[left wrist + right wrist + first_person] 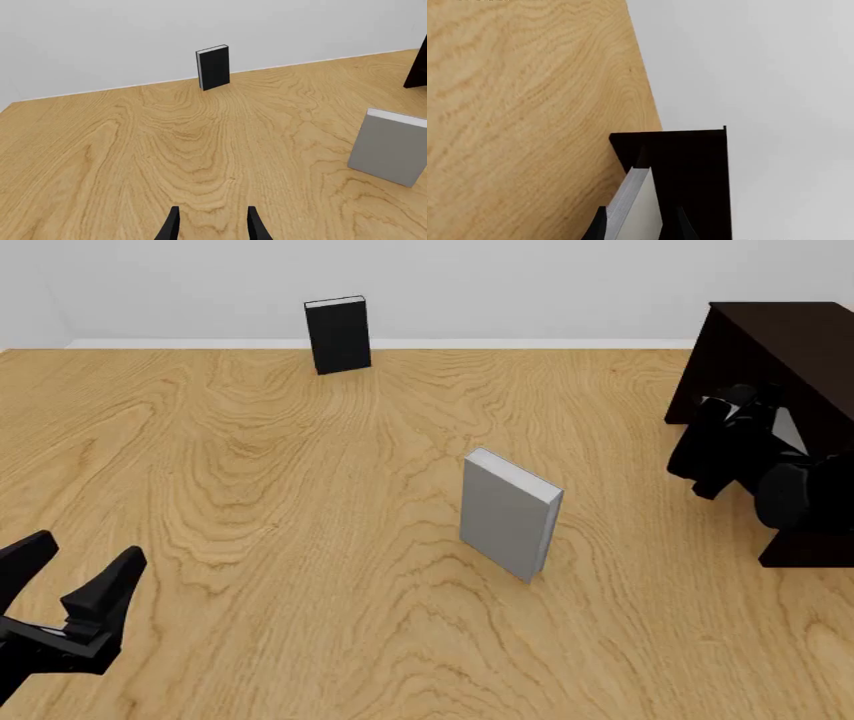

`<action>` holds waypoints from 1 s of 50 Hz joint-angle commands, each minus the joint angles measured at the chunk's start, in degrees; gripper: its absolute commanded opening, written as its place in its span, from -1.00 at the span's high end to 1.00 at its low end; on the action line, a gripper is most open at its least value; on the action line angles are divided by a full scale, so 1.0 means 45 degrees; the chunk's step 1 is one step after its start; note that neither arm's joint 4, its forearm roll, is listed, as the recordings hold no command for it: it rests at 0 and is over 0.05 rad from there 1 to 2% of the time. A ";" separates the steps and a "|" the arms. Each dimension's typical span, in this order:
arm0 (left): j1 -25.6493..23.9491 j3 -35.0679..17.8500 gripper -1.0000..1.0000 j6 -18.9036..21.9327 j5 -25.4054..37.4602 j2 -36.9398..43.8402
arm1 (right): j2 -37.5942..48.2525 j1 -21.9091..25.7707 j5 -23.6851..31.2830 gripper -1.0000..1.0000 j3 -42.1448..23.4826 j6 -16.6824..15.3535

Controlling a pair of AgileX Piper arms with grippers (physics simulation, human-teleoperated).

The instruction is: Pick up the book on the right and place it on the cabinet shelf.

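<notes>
Nearest, the left pincer [74, 585] hangs apart, empty. Far right, the right pincer [639, 225] clamps the grey book [637, 205] against the cabinet [781, 350]; misalignment could jam it short of the shelf.

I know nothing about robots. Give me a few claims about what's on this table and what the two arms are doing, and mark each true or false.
1. The right gripper holds a light grey book. True.
2. The black book lies flat. False: it stands upright near the table's far edge.
3. The left gripper grips a book. False: it is open and empty.
4. A second grey book stands mid-table. True.
5. The cabinet sits on the left. False: it is at the right.
</notes>
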 commanded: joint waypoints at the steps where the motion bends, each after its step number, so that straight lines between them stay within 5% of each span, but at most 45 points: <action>1: 0.0001 0.0000 -1.00 0.0008 0.0169 -0.0157 | 0.0343 -0.0675 0.0022 -1.00 -0.0315 -0.0080; 50: -0.0004 0.0000 -1.00 0.0041 -0.0089 0.0087 | -0.0424 -0.2094 0.0364 -1.00 -0.0058 0.0007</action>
